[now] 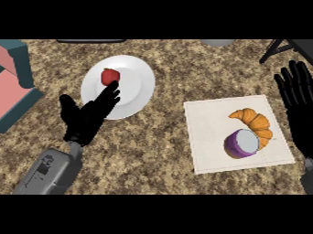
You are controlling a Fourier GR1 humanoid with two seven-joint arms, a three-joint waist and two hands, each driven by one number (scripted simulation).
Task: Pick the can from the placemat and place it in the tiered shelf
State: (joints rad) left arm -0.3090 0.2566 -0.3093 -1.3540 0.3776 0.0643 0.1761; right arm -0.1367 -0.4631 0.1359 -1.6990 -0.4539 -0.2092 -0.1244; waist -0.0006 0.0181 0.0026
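the can [242, 143] sits near the placemat's [210, 137] middle, just beside a croissant [255, 119] — left hand [85, 116], fingers straight, lies over the plate's [137, 75] rim; right hand [308, 114] rests wide at the counter's [159, 137] right edge.

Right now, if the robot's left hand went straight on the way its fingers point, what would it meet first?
Probably the red fruit on the white plate; the left hand points straight at it, though its height is unclear.
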